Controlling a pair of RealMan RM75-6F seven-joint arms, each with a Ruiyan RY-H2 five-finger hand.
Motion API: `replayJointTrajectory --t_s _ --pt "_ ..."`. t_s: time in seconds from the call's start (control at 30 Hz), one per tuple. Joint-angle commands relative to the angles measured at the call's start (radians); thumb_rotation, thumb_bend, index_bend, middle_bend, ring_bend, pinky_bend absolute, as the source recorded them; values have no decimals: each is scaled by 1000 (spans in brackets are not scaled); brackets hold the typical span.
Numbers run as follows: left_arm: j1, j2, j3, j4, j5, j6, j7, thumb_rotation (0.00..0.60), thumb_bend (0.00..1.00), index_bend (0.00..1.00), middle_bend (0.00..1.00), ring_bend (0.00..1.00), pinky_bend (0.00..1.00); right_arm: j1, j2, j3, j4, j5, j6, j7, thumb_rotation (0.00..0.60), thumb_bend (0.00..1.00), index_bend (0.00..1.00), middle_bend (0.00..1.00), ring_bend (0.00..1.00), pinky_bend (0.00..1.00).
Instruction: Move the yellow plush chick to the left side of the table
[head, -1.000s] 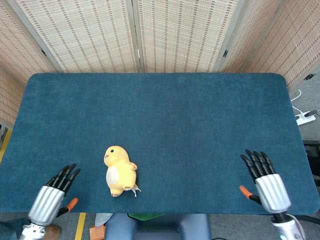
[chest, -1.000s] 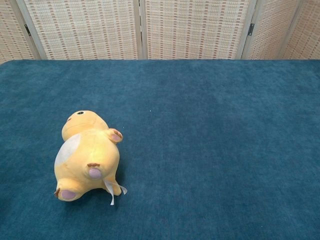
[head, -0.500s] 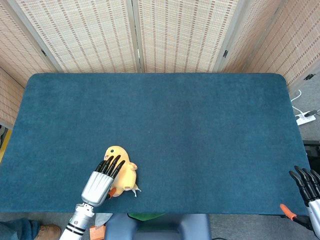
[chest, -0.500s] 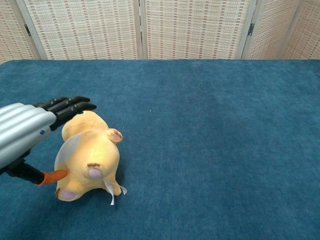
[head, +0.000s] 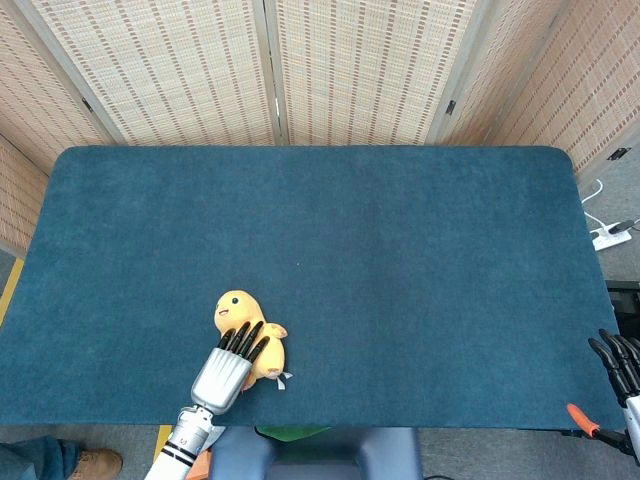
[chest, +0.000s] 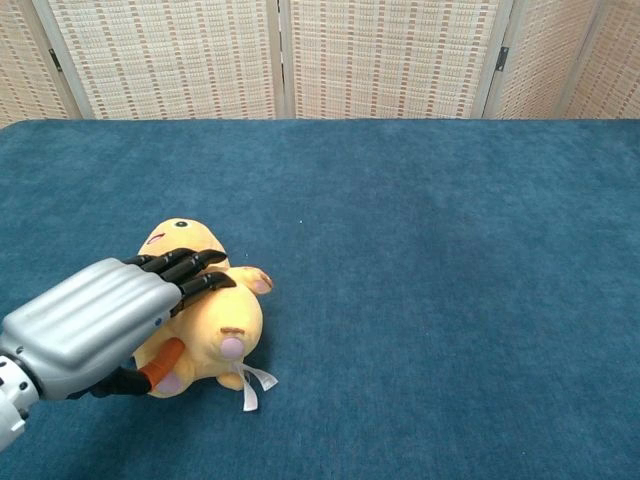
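Note:
The yellow plush chick (head: 238, 312) (chest: 183, 240) lies on its side near the front left of the blue table (head: 320, 230). My left hand (head: 232, 365) (chest: 100, 320) lies on top of it. The fingers (chest: 190, 272) stretch almost straight across its body, and the orange-tipped thumb (chest: 163, 364) sits against its lower side. The chick rests on the cloth and most of its body is hidden under the hand in the head view. My right hand (head: 620, 372) is at the frame's right edge, beyond the table's front right corner, fingers spread and holding nothing.
Woven folding screens (head: 320, 70) stand behind the table's far edge. A white power strip (head: 610, 238) lies on the floor off the right side. Bare blue cloth stretches left of the chick to the table's left edge (head: 25, 290).
My left hand has come down onto the chick, which has shifted slightly right and turned. The right hand has moved right, to the right edge of the view.

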Motion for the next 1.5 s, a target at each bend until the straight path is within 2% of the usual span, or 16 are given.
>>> replayJointTrajectory --t_s 0.03,0.2,0.23,0.33,0.53,0.7,0.83,0.97,1.1,1.3,1.5 --pt "-9 -37 12 77 2 29 44 600 333 434 359 245 394 -4 -1 7 3 -2 -5 7 600 171 0 0 0 0" --pt "-4 -68 30 172 57 98 4 600 560 726 718 514 703 -8 -4 13 9 -10 -18 13 600 172 0 0 0 0" --pt "-3 -66 42 194 93 125 -27 600 595 760 789 579 760 -9 -4 13 9 -13 -22 12 600 172 0 0 0 0" --pt "0 -43 78 232 182 193 -112 600 626 770 852 641 805 -12 -5 16 6 -22 -23 6 600 172 0 0 0 0" --pt "7 50 141 259 363 342 -191 600 637 770 854 645 806 -20 -4 16 -7 -43 -26 -12 600 171 0 0 0 0" --pt "6 142 169 269 477 444 -251 600 637 770 858 644 805 -28 -5 13 -28 -63 -25 -41 600 172 0 0 0 0" --pt "11 210 185 325 534 517 -325 600 635 771 861 645 804 -36 -4 11 -52 -80 -20 -75 600 172 0 0 0 0" --pt "12 238 191 454 548 566 -456 600 624 770 859 644 798 -45 -2 6 -84 -99 -21 -119 600 171 0 0 0 0" --pt "23 231 193 602 513 571 -577 600 612 770 858 645 790 -55 -5 1 -115 -117 -21 -172 600 172 0 0 0 0" --pt "37 164 189 860 464 578 -771 600 596 770 854 645 789 -64 -13 -7 -157 -136 -41 -233 600 172 0 0 0 0" --pt "51 88 197 1058 427 558 -945 600 558 752 814 641 773 -69 -24 -9 -181 -151 -51 -263 600 172 0 0 0 0"
